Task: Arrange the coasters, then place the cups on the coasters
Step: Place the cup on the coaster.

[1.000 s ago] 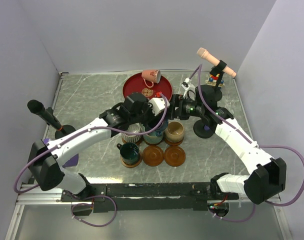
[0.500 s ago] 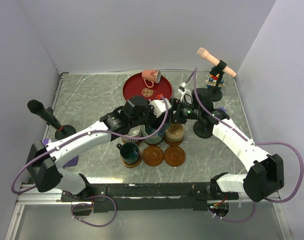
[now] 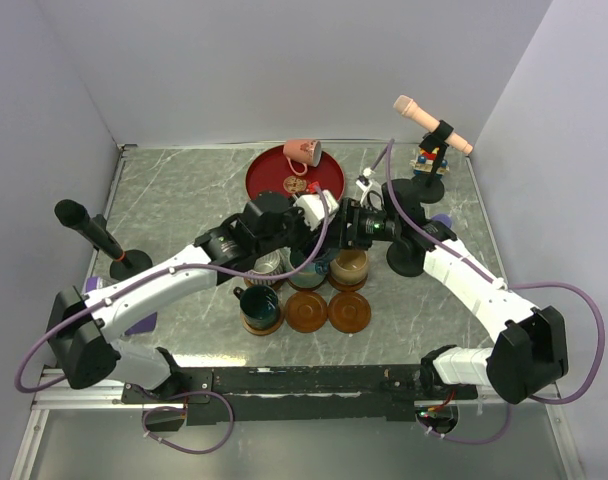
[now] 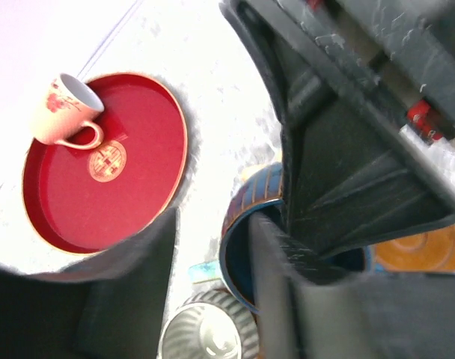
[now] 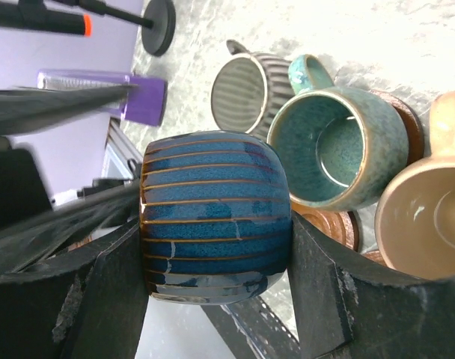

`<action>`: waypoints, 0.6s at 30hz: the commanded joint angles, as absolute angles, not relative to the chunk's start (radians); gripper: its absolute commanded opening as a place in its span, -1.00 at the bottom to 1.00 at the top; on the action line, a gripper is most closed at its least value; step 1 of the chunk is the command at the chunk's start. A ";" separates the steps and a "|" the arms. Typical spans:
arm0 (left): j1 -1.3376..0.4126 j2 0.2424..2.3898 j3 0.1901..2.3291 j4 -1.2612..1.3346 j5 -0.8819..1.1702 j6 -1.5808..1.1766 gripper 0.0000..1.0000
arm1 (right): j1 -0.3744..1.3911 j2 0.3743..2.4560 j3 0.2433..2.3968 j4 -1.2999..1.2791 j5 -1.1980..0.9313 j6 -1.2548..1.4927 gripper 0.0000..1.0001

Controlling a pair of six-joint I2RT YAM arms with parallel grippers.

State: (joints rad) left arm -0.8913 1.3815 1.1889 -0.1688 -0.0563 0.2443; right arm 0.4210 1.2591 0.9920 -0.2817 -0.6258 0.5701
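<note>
top view: tight quarters here. the left hand (image 3: 312, 212) and right hand (image 3: 334, 225) sit nose to nose over the packed cups, so a careless pull-away could knock the two together. the shared cup is hidden beneath them. two bare round brown wooden coasters (image 3: 307, 311) wait at 6 o'clock of the hands.

left wrist view: the worry is that one left finger is down inside the mouth of the dark blue ribbed ceramic cup (image 4: 246, 217). if it drags sideways on leaving, it could lever the cup out of the other grip. the left hand (image 4: 212, 247) is spread and pinching nothing, with daylight between its outer finger and the cup wall. the cup lies at 3 o'clock of that gap, and the glossy red round plate (image 4: 63, 202) at 9 o'clock.

right wrist view: a slip here would drop the cup onto the teal glazed cup (image 5: 336, 146) at 2 o'clock or the grey ribbed cup (image 5: 246, 93) at 12 o'clock. the right hand (image 5: 216, 224) clamps the ribbed sides, both fingers touching. the cup sits dead centre between them, off the surface.
</note>
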 commanded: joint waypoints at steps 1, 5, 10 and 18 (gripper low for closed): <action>-0.897 1.325 1.187 -0.064 -0.130 0.189 0.09 | 0.420 1.230 0.999 -0.201 -0.614 0.612 -1.00; -0.894 1.315 1.181 -0.052 -0.211 0.164 0.59 | 0.420 1.230 1.008 -0.193 -0.591 0.626 -1.00; -0.894 1.249 1.135 0.033 -0.486 0.031 0.81 | 0.420 1.232 1.015 -0.160 -0.543 0.664 -1.00; -0.897 1.089 0.964 0.121 -0.484 -0.408 0.79 | 0.420 1.253 1.063 -0.127 -0.459 0.716 -1.00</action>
State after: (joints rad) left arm -0.8913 1.1572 1.0252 0.0124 -0.5167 -0.1448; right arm 0.4210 1.2594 0.9901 -0.2356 -0.5053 0.6632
